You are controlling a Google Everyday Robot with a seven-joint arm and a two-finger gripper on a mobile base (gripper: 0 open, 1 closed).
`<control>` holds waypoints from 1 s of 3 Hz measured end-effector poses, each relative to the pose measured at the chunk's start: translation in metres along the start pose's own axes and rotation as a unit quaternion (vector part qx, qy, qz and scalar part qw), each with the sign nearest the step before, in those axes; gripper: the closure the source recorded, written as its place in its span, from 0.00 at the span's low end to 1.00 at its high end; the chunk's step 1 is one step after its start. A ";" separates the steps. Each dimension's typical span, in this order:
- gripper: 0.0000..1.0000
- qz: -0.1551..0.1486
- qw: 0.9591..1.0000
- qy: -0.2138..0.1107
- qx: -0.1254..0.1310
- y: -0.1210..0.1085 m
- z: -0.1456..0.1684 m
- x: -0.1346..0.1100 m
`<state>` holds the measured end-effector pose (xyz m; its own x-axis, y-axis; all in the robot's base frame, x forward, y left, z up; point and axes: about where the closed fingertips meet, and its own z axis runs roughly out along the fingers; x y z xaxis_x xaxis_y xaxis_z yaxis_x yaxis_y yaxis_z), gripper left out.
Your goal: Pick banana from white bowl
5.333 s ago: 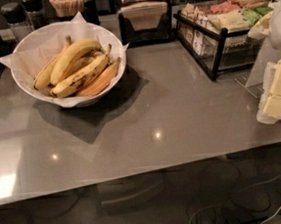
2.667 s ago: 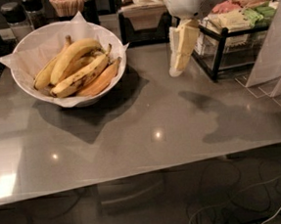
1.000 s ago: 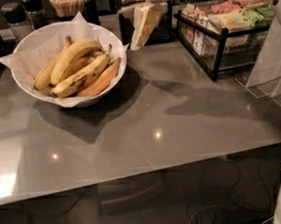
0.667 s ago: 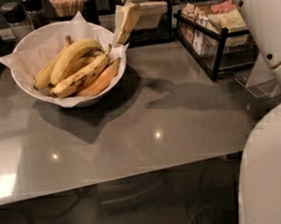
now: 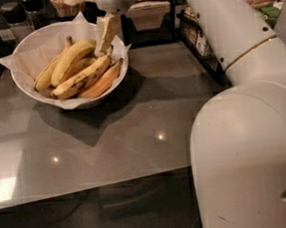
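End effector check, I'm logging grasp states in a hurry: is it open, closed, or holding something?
End effector: low over the right side of the bowl; open.

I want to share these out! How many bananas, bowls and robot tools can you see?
Bananas: 4 I can tell apart, maybe more hidden among them
White bowl: 1
Tool, just above the bananas at the bowl's back edge: 1
Total: 6
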<state>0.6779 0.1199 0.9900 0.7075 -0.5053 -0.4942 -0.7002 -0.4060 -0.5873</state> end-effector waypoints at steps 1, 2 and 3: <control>0.15 -0.002 1.000 -0.015 -0.018 -0.001 0.032 0.006; 0.15 -0.017 0.999 -0.016 -0.031 -0.010 0.051 0.010; 0.17 -0.025 0.999 -0.012 -0.039 -0.016 0.062 0.013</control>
<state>0.7045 0.1671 0.9527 0.7431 -0.4654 -0.4809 -0.6687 -0.4894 -0.5598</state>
